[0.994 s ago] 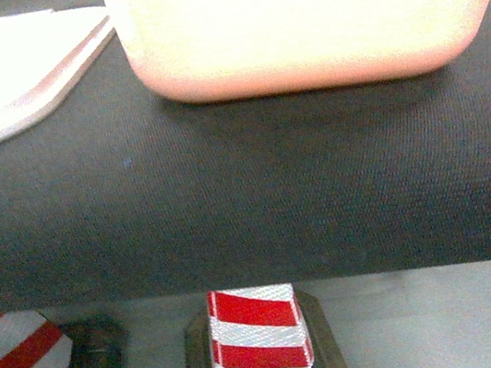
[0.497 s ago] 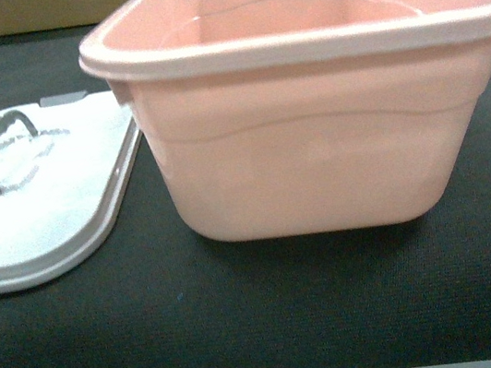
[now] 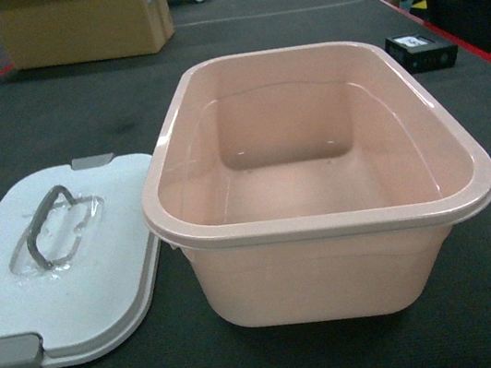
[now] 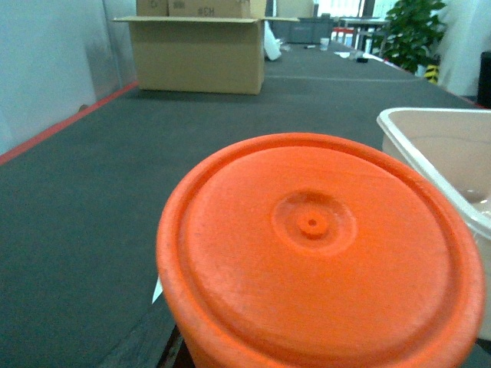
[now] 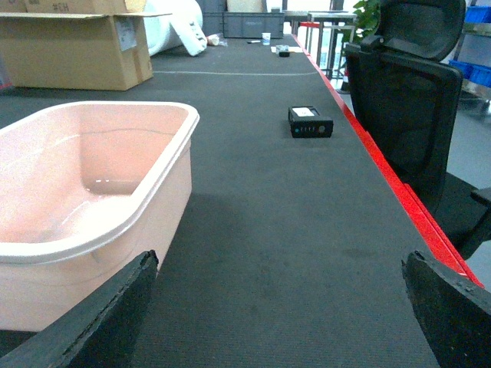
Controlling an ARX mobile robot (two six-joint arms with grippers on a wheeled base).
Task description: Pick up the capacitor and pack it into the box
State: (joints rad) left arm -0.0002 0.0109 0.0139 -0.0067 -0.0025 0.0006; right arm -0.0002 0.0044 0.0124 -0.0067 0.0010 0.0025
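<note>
— What's the bench like?

— Dark mat [image 3: 76, 117], running far back to a carton [image 3: 80, 23]. From the head I see the lid [image 3: 63, 269] flat, handle up, just beside the box [image 3: 327, 227]; the box is open and bare inside.

— Capacitor?

— An orange disc [image 4: 314, 253] fills my left wrist view; I can't tell what holds it.

— Right claw?

— Right gripper [image 5: 280, 307] spread wide, fingers [image 5: 100, 318] low, box to its left. Small black unit [image 5: 310, 122] beyond.

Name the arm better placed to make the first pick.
Left, probably: an orange round plastic cylinder fills its wrist view, close up. The right hand, open and empty, faces only dark mat beside the pale pink plastic tub.
</note>
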